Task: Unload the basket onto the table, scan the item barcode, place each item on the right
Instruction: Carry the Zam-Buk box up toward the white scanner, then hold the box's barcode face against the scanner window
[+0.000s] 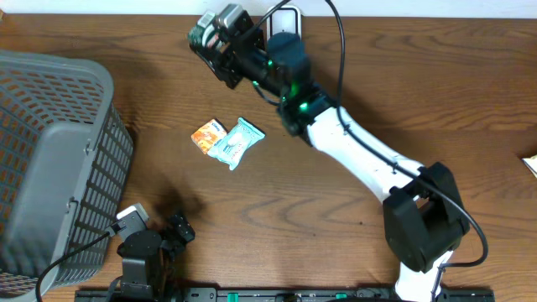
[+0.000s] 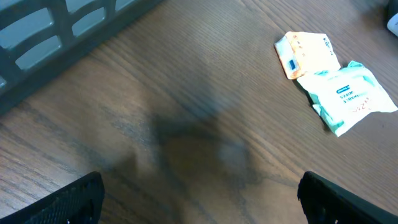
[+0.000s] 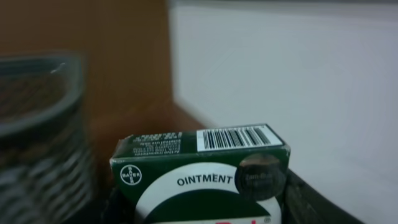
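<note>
- So, right gripper (image 1: 216,40) pinches the green ointment box (image 3: 199,171) near the far edge of the table (image 1: 436,92), barcode (image 3: 235,137) on its top face.
- Left gripper (image 2: 199,196) jaws spread wide, beside grey basket (image 1: 50,151).
- Wipes packet (image 1: 237,141) touches orange sachet (image 1: 206,134).
</note>
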Robot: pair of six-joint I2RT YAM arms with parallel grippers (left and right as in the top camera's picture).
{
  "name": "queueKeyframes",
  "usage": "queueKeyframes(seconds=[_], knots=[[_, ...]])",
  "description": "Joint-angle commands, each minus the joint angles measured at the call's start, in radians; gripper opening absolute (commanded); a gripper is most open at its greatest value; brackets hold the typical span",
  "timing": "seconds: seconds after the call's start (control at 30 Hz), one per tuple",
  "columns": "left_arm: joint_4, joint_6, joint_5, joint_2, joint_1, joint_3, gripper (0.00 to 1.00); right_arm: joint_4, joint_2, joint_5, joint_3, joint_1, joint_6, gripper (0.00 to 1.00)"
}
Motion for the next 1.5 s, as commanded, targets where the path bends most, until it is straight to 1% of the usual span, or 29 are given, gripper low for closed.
queueKeyframes(seconds=[0.0, 0.03, 0.07, 0.13, 0.17, 0.2, 0.23, 0.27, 0.43, 0.5, 0.6, 0.7, 0.8, 0.87, 0.93, 1.07, 1.1, 1.17, 1.2, 1.33, 1.47], knots=[[-0.062, 0.004, -0.030, -0.002, 0.003, -0.004, 0.98, -0.073, -0.006, -0.530, 0.008, -0.117, -0.150, 0.45], [-0.062, 0.004, -0.029, -0.002, 0.003, -0.004, 0.98, -0.121, -0.006, -0.694, 0.008, -0.160, -0.224, 0.46], [-0.062, 0.004, -0.030, -0.002, 0.003, -0.004, 0.98, -0.148, -0.005, -0.786, 0.008, -0.186, -0.270, 0.46], [-0.062, 0.003, -0.030, -0.002, 0.003, -0.004, 0.98, -0.249, -0.004, -1.060, 0.008, -0.259, -0.419, 0.47], [-0.062, 0.003, -0.030, -0.002, 0.003, -0.004, 0.98, -0.312, -0.002, -1.103, 0.008, -0.292, -0.453, 0.47], [-0.062, 0.003, -0.030, -0.002, 0.003, -0.004, 0.98, -0.379, -0.003, -1.104, 0.008, -0.316, -0.460, 0.41], [-0.062, 0.004, -0.029, -0.002, 0.003, -0.004, 0.98, -0.456, -0.002, -1.104, 0.006, -0.333, -0.468, 0.32], [-0.062, 0.004, -0.030, -0.002, 0.003, -0.004, 0.98, -0.500, -0.002, -1.104, 0.006, -0.339, -0.481, 0.30], [-0.062, 0.004, -0.030, -0.002, 0.003, -0.004, 0.98, -0.649, -0.002, -1.104, 0.005, -0.347, -0.604, 0.28], [-0.062, 0.003, -0.030, -0.002, 0.003, -0.004, 0.98, -0.697, -0.002, -1.104, 0.005, -0.347, -0.655, 0.29], [-0.062, 0.004, -0.030, -0.002, 0.003, -0.004, 0.98, -0.718, -0.002, -1.104, 0.005, -0.349, -0.661, 0.30], [-0.062, 0.004, -0.029, -0.002, 0.003, -0.004, 0.98, -0.776, -0.002, -1.104, 0.005, -0.353, -0.686, 0.31], [-0.062, 0.003, -0.029, -0.002, 0.003, -0.004, 0.98, -0.882, -0.002, -1.104, 0.005, -0.353, -0.823, 0.32], [-0.062, 0.003, -0.029, -0.002, 0.003, -0.004, 0.98, -0.929, -0.002, -1.099, 0.005, -0.353, -0.935, 0.35], [-0.062, 0.003, -0.029, -0.002, 0.003, -0.004, 0.98, -0.930, -0.002, -1.083, 0.005, -0.353, -1.009, 0.35], [-0.062, 0.004, -0.029, -0.002, 0.003, -0.004, 0.98, -0.851, -0.003, -1.086, 0.005, -0.354, -1.078, 0.35], [-0.062, 0.004, -0.030, -0.002, 0.003, -0.004, 0.98, -0.834, -0.003, -1.091, 0.005, -0.354, -1.081, 0.35], [-0.062, 0.003, -0.029, -0.002, 0.003, -0.004, 0.98, -0.735, -0.003, -1.104, 0.005, -0.354, -1.080, 0.34], [-0.062, 0.003, -0.029, -0.002, 0.003, -0.004, 0.98, -0.711, -0.003, -1.104, 0.005, -0.354, -1.079, 0.34], [-0.062, 0.003, -0.029, -0.002, 0.003, -0.004, 0.98, -0.678, -0.005, -1.104, 0.006, -0.350, -1.080, 0.32], [-0.062, 0.004, -0.030, -0.002, 0.003, -0.004, 0.98, -0.607, -0.006, -1.104, 0.006, -0.351, -1.079, 0.31]])
